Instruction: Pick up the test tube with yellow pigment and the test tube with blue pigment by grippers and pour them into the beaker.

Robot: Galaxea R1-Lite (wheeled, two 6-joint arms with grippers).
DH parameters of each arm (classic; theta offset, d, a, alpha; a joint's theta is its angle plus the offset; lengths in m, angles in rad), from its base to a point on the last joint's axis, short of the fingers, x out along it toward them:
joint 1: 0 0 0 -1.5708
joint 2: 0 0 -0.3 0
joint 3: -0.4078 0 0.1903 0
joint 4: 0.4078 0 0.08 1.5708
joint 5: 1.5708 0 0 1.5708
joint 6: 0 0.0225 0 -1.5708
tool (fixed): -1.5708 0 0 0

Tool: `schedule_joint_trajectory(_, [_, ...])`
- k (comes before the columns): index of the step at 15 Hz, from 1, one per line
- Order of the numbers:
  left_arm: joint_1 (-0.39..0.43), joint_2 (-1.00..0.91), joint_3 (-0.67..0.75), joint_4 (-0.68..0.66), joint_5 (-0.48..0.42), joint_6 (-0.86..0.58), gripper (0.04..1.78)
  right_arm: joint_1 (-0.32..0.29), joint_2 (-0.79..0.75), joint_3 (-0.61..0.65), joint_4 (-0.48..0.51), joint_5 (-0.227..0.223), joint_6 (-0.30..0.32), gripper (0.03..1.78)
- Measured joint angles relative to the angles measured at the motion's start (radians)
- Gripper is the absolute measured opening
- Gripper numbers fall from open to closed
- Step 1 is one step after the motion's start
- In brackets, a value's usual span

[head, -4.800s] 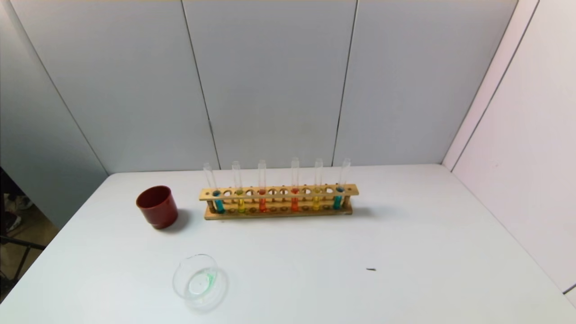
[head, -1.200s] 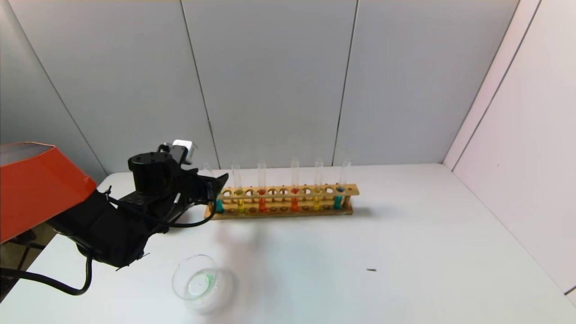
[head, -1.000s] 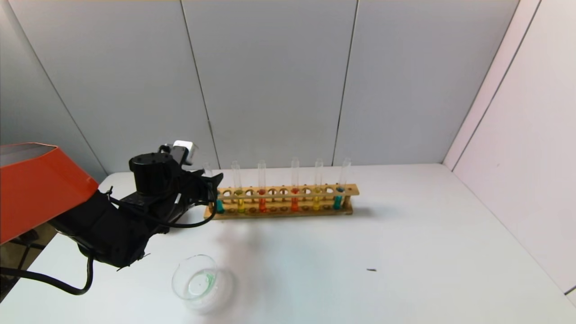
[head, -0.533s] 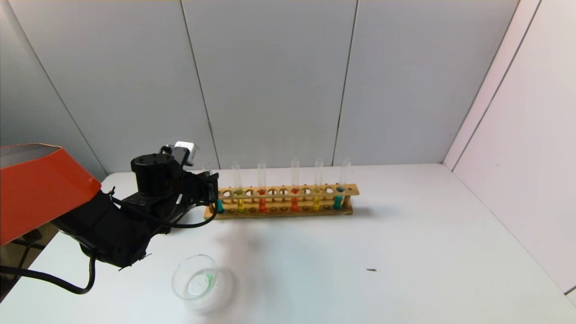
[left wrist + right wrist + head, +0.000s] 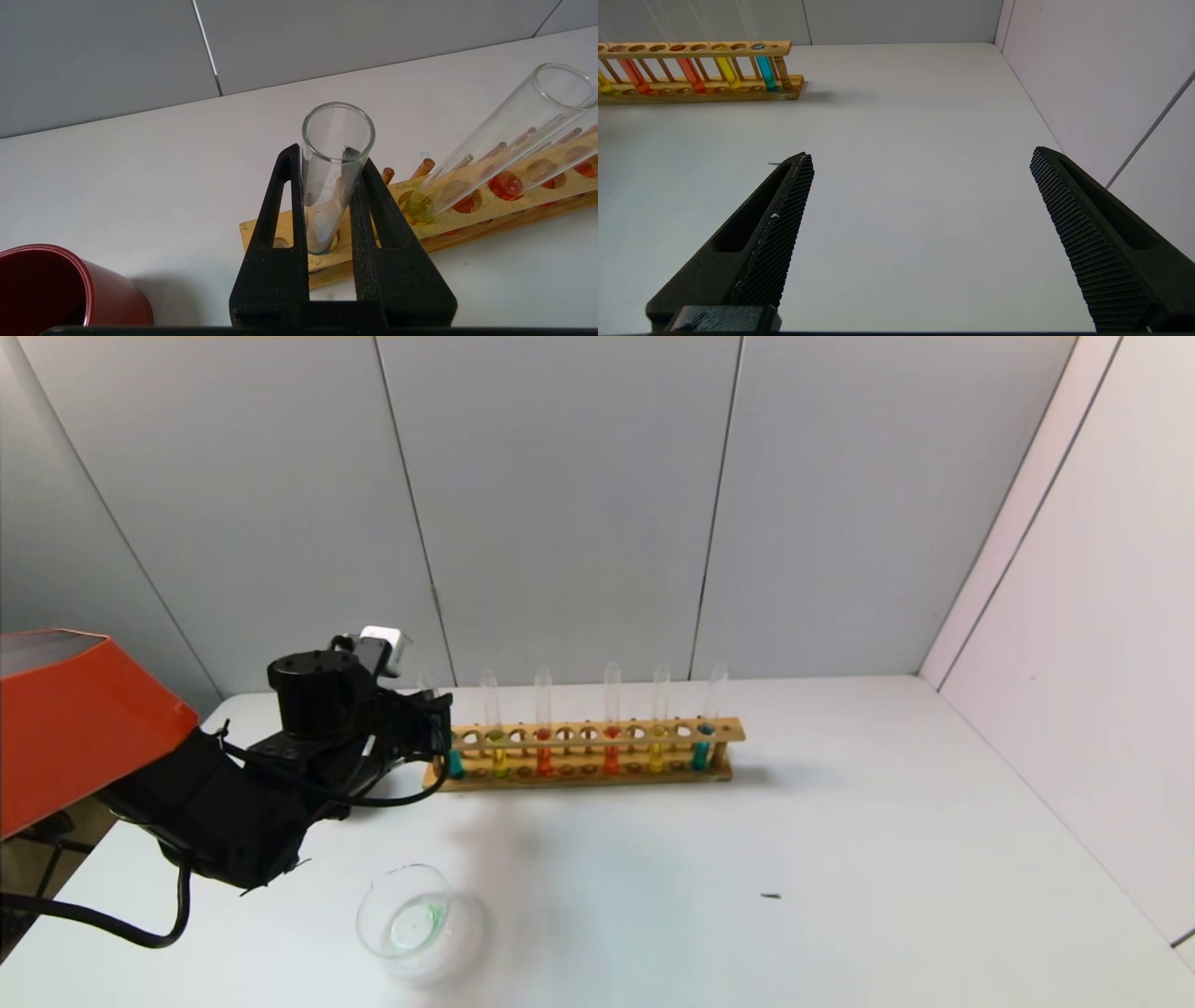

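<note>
A wooden rack (image 5: 579, 733) holds several tubes. My left gripper (image 5: 437, 728) is shut on the test tube with blue pigment (image 5: 455, 763) at the rack's left end. In the left wrist view the black fingers (image 5: 280, 219) press both sides of its glass (image 5: 334, 154), just under the rim, and the tube still stands in its hole. The test tube with yellow pigment (image 5: 496, 747) stands two places to the right, also (image 5: 490, 140). The beaker (image 5: 408, 919) sits near the front with a green trace inside. My right gripper (image 5: 922, 154) is open over bare table.
Orange-red tubes (image 5: 544, 747), a second yellow tube (image 5: 657, 747) and a second blue tube (image 5: 702, 747) fill the rack. A dark red cup (image 5: 60, 284) stands left of the rack, hidden by my arm in the head view. A small dark speck (image 5: 769, 896) lies at the right.
The left arm came in from the left to the rack's left end. Its fingers closed on the blue tube within the last second. The tubes and beaker have not moved.
</note>
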Motion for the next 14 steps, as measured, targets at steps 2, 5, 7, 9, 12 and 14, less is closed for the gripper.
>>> schedule_joint_trajectory(2, [-0.001,-0.023,-0.014,0.057,0.000,0.000,0.31,0.000,0.000,0.000,0.000,0.000,0.000,1.70])
schedule_joint_trajectory(5, [-0.003,-0.074,-0.052,0.182,0.000,-0.001,0.31,0.000,0.000,0.000,0.000,0.000,0.000,1.70])
schedule_joint_trajectory(7, [-0.004,-0.116,-0.083,0.266,0.001,0.000,0.31,0.000,0.000,0.000,0.000,0.000,0.000,1.70])
schedule_joint_trajectory(9, [-0.004,-0.154,-0.114,0.342,0.001,0.000,0.31,0.000,0.000,0.000,0.000,0.000,0.000,1.70])
schedule_joint_trajectory(12, [-0.015,-0.201,-0.166,0.436,0.002,0.002,0.31,0.000,0.000,0.000,0.000,0.000,0.000,1.70])
schedule_joint_trajectory(14, [-0.018,-0.222,-0.194,0.477,0.002,0.003,0.31,0.000,0.000,0.000,0.000,0.000,0.000,1.70])
